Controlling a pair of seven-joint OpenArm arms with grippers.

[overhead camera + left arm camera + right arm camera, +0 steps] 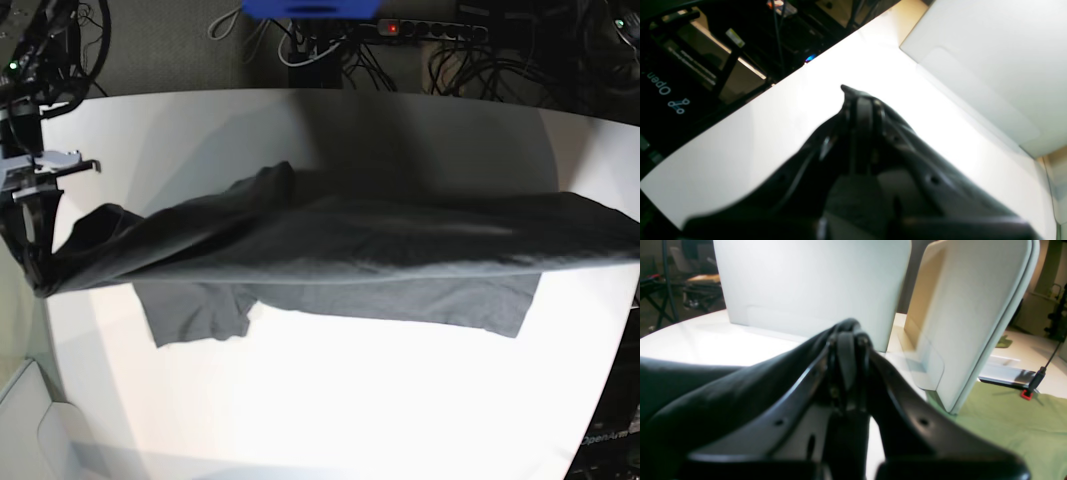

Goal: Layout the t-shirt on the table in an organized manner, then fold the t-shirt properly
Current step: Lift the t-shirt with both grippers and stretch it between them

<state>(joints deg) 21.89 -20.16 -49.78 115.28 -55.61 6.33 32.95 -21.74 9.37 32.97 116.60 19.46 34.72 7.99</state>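
Both grippers are glossy black: the left gripper [860, 100] and right gripper [848, 336] have curved fingers with small round holes and dark rubber pads.

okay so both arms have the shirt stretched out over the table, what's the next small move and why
Probably lower both arms together to lay the t-shirt flat. The right gripper and left gripper are each shut on an end, the cloth hangs taut between them, and only its lower part rests on the table. Lowering evenly should keep it from bunching.
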